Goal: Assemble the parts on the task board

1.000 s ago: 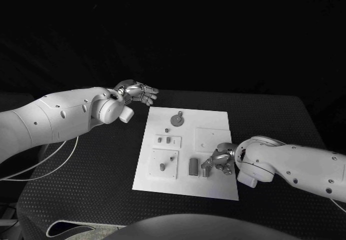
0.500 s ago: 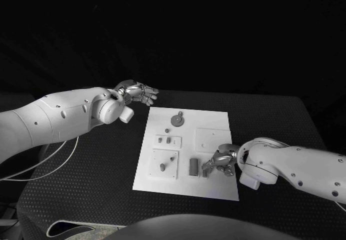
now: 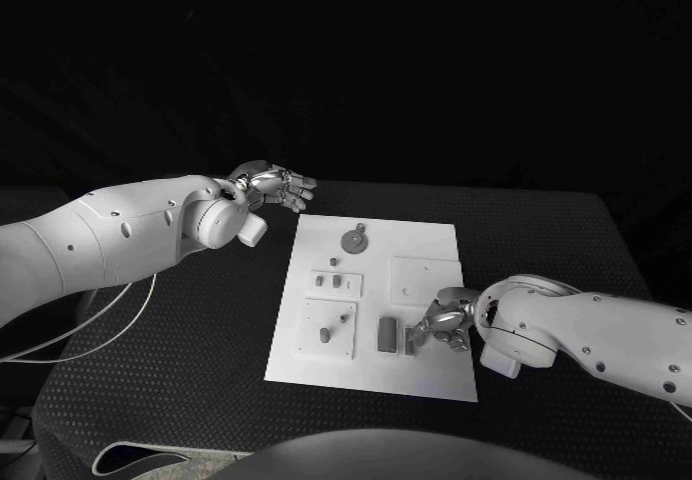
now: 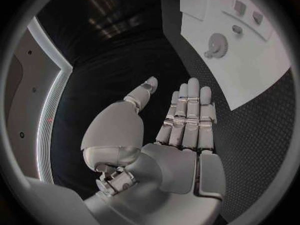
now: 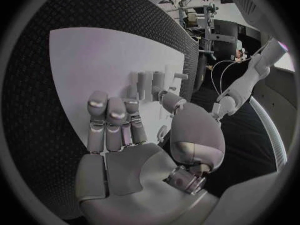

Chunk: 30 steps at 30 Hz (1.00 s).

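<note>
The white task board lies in the middle of the black table. A round gear-like part sits at its far end, with small grey parts below it. A dark block stands near the front. My right hand is low over the board's near right corner, and its fingertips are parted just above a small grey part beside the block. In the right wrist view, that hand lies over the board with its thumb by several upright parts. My left hand hovers off the board's far left corner, fingers spread and holding nothing.
A raised white plate with two small pegs sits at the board's near left. A plain square plate lies just beyond my right hand. A white cable runs under my left arm. Black table surrounds the board.
My right hand has barely moved. The left hand has not moved.
</note>
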Tool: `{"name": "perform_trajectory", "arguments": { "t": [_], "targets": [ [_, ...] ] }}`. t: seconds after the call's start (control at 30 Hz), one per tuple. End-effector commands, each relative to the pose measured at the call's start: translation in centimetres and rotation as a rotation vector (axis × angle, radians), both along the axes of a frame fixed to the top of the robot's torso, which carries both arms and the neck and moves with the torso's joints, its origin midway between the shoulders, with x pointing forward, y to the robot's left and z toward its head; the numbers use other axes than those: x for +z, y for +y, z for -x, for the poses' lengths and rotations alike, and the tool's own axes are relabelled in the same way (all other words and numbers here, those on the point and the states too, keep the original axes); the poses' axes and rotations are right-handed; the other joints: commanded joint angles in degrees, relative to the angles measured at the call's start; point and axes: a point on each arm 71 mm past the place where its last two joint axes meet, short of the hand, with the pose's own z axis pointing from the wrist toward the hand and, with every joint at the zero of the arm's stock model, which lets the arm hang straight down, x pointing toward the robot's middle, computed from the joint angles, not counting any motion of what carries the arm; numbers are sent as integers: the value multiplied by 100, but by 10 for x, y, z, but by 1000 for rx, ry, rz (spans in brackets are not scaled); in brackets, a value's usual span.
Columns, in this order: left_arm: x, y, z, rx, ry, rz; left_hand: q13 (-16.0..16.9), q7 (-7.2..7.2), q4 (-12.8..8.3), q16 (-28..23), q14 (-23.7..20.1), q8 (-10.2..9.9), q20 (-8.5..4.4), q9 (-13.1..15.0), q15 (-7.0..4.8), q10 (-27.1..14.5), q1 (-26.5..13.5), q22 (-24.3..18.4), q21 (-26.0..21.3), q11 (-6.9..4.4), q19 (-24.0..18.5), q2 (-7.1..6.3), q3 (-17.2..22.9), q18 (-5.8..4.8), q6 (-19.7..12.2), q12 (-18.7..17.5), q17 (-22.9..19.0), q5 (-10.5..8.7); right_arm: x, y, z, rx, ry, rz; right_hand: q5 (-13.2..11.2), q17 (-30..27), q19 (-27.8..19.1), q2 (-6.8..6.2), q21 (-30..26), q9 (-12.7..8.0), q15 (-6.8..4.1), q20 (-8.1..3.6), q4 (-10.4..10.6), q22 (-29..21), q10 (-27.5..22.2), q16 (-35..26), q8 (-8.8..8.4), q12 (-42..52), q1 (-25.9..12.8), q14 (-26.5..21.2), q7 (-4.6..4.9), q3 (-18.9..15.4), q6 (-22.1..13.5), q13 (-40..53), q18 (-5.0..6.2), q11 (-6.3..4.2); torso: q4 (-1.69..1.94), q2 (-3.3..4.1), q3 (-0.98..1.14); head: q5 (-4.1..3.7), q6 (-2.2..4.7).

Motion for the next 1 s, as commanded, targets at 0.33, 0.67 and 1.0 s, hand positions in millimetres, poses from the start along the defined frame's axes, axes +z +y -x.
{"name": "perform_trajectory", "arguments": {
  "t": [0.33,0.67,1.0],
  "targets": [
    [1,-3,0,-17,-3,5,-6,-14,28,-30,56,29,1,-6,-1,32,-46,10,-36,-6,51,4,-5,103,-46,11,12,-1,-3,5,-1,56,-1,35,-34,22,-8,188,49,44,-57,-36,-269,5,19,-3,89,-1,324,14,-16,-189,10,4,247,-57,-1,-2,1,-12,-16],
    [1,-3,0,-18,-3,5,-6,-14,28,-31,57,30,1,-7,-1,32,-45,12,-37,-6,51,5,-5,103,-46,11,15,-1,-10,9,4,64,23,38,-34,24,-10,180,52,46,-57,-28,-265,5,25,0,97,-3,296,17,-18,-237,17,3,247,-58,3,0,2,-17,-25],
    [1,-3,0,-18,-2,5,-7,-14,29,-34,58,31,2,-7,-1,33,-44,14,-39,-6,52,5,-5,103,-46,11,18,-1,-16,10,7,63,27,48,-34,30,-11,239,63,53,-62,-26,-326,7,45,9,120,-1,364,30,-32,-267,45,3,247,-71,0,0,3,-6,-40]
  ]
}}
